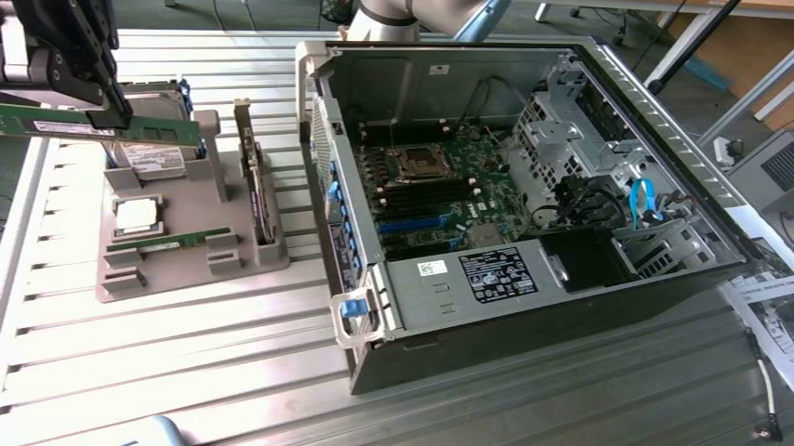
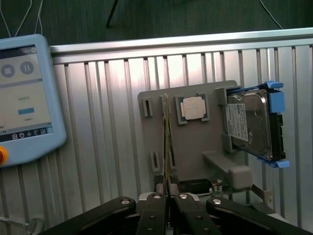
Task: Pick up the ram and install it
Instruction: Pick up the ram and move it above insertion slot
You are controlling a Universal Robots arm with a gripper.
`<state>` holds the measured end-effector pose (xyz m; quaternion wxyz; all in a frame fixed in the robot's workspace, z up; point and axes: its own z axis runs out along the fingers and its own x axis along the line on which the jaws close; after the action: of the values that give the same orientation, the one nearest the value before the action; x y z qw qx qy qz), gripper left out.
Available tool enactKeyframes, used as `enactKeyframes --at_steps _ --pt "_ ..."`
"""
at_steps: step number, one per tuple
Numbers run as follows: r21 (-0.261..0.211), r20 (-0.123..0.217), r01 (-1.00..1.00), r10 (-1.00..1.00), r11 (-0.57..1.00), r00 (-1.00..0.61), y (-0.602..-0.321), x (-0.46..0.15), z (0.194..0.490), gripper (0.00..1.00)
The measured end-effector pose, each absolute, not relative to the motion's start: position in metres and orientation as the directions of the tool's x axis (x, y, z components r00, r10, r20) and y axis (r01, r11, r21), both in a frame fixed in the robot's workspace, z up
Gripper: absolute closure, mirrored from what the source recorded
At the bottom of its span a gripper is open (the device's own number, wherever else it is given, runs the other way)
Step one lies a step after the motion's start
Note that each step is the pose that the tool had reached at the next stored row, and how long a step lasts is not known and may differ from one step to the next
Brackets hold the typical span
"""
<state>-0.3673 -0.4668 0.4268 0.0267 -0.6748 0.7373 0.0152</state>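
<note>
The ram (image 1: 155, 132) looks thin, light and stiff. It could crack if bent, so it is best held by its two flat sides. The pincer (image 1: 115, 116) is clamped on the ram and holds it level, on its edge, above the tray (image 1: 186, 223). The arm hangs over the tray, well apart from the case (image 1: 385, 84).

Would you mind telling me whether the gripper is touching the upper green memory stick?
Touching. The wrist view shows the gripper shut on the memory stick, which is seen edge-on and clamped from both sides. The exterior view agrees.
</note>
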Motion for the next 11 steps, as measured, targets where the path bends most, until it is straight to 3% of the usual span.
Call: enactKeyframes --at_steps 11 --pt "-0.014 -0.06 -0.996 -0.994 0.089 -0.088 -0.4668 -0.3598 0.4268 0.87"
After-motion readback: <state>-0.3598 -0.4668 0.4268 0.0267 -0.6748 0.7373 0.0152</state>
